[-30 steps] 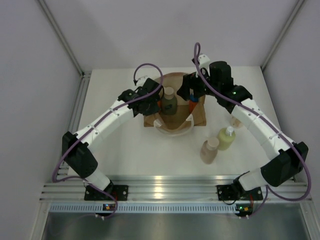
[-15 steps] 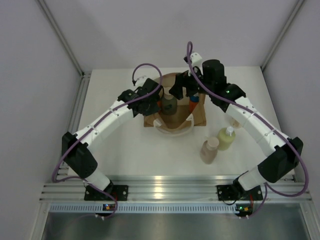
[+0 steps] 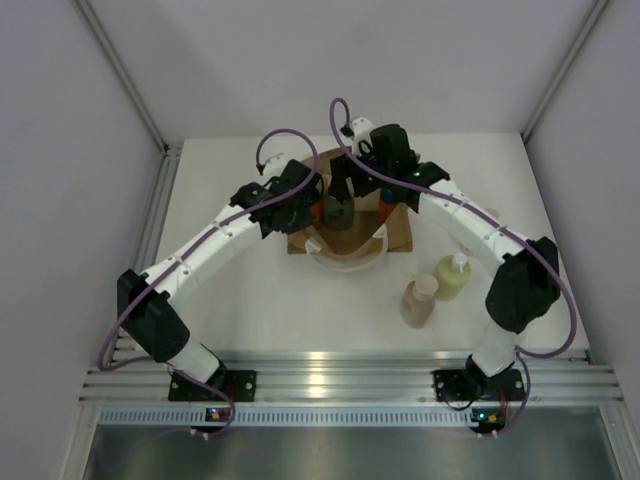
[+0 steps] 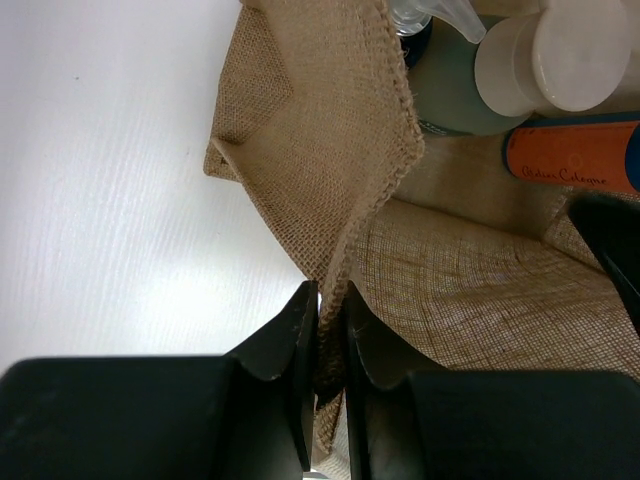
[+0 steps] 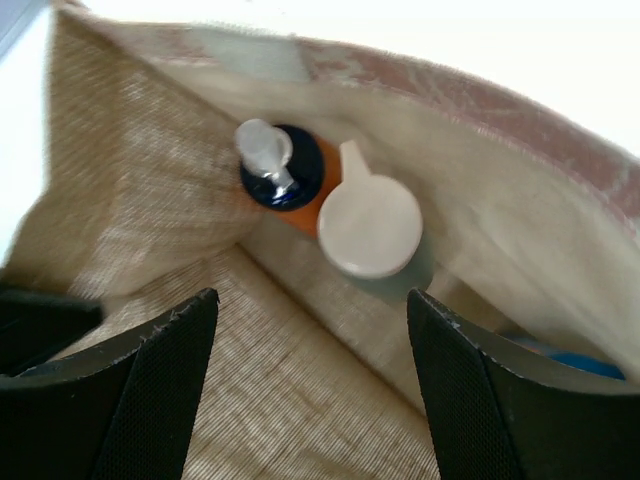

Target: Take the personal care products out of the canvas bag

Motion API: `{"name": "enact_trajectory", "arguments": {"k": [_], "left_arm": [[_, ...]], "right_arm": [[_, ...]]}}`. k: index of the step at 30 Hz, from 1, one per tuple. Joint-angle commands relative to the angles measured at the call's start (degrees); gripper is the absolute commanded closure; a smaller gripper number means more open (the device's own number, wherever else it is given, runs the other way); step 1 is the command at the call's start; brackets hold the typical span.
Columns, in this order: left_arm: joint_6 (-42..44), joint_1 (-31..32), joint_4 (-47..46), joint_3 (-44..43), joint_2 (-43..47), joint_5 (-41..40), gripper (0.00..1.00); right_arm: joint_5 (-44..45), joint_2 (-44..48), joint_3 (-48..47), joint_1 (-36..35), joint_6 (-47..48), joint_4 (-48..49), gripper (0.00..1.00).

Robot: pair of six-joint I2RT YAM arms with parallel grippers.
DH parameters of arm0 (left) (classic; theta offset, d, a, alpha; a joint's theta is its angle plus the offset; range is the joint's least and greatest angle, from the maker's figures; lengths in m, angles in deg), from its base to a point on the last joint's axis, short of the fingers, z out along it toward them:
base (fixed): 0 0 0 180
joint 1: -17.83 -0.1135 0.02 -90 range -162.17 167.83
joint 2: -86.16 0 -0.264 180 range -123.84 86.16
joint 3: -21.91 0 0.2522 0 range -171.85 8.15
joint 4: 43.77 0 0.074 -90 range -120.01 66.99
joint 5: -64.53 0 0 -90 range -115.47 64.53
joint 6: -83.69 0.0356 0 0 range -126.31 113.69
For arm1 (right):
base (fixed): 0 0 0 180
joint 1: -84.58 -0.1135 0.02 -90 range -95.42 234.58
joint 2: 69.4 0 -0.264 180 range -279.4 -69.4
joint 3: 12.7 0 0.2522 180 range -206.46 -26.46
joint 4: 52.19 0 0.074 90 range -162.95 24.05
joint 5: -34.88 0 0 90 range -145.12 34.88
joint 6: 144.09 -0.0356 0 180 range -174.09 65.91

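The canvas bag (image 3: 398,232) stands at the table's far middle, mouth up. My left gripper (image 3: 303,206) is shut on the bag's left rim; burlap is pinched between its fingers (image 4: 330,292). My right gripper (image 3: 338,190) hangs open over the bag's mouth (image 5: 312,300), touching nothing. Below it stand a dark green bottle with a round pale cap (image 5: 370,225) (image 4: 560,55) and, touching it, an orange bottle with a blue pump top (image 5: 285,165). Another orange bottle (image 4: 575,150) stands upright in the bag. A yellow-green bottle (image 3: 452,278) and a pinkish-beige one (image 3: 420,300) stand outside.
The bag's white handle (image 3: 348,262) loops toward me on the table. The two outside bottles stand close together, right of centre, beside the right arm's forearm (image 3: 470,225). Grey walls close in the table at the back and sides.
My right gripper has swung left from the bag's right side to over its mouth, above the dark green bottle. The left gripper keeps its hold on the rim.
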Motion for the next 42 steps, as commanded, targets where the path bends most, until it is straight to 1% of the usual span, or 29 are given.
{"name": "enact_trajectory", "arguments": {"k": [1, 5, 10, 13, 16, 19, 20, 22, 25, 26, 30, 35, 36, 38, 42], "left_arm": [[-1.46, -0.36, 1.42, 1.51, 1.05, -1.47, 1.00], [-1.29, -0.36, 1.43, 1.77, 0.88, -0.24, 1.00], [-1.38, -0.36, 1.51, 2.21, 1.49, 0.02, 1.00], [-1.73, -0.36, 1.51, 2.04, 1.67, 0.46, 1.00], [-1.91, -0.36, 1.51, 2.12, 1.76, 0.73, 1.00], [-1.82, -0.36, 1.51, 2.39, 1.84, 0.46, 1.00], [-1.73, -0.36, 1.51, 2.39, 1.84, 0.38, 1.00], [-1.38, -0.36, 1.51, 2.48, 1.84, 0.46, 1.00], [-0.85, -0.36, 1.43, 2.56, 1.41, 0.73, 1.00], [-0.68, -0.36, 1.51, 2.65, 1.32, 0.64, 1.00], [-0.15, -0.44, 1.51, 2.13, 1.32, 0.20, 1.00], [0.56, -0.53, 1.51, 1.16, 1.14, -0.50, 1.00], [0.64, -0.62, 1.51, 1.16, 1.14, -0.68, 1.00], [0.73, -0.88, 1.51, 1.07, 0.88, -0.94, 1.00], [1.61, -1.06, 1.51, 0.28, -0.17, -1.65, 1.00]], "right_arm": [[2.75, -4.84, -6.28, -1.11, 2.49, 3.84, 0.25], [5.74, -9.07, -8.66, -1.11, 3.20, 4.81, 0.25], [6.27, -14.42, -11.38, -1.11, 4.78, 5.43, 0.25], [6.71, -15.58, -10.95, -1.20, 4.96, 6.21, 0.27], [7.15, -16.02, -10.16, -1.20, 5.22, 8.15, 0.33], [7.59, -15.67, -9.64, -1.20, 4.78, 9.90, 0.45], [7.77, -15.32, -9.20, -1.29, 4.69, 10.52, 0.54], [8.56, -13.57, -6.75, -1.46, 4.87, 13.59, 0.64], [8.82, -11.28, -3.84, -1.64, 5.57, 17.10, 0.86], [8.82, -10.75, -3.22, -1.64, 5.75, 17.90, 1.00], [8.91, -7.68, -1.63, -1.64, 5.57, 18.70, 1.00], [7.95, -0.65, -1.02, -1.64, 4.08, 17.74, 1.00], [7.60, 0.41, -1.45, -1.64, 2.16, 17.30, 1.00], [7.24, 3.39, -2.42, -1.64, 1.79, 14.94, 1.00], [6.10, 8.14, -7.50, -1.02, 0.74, 9.58, 1.00]]}}
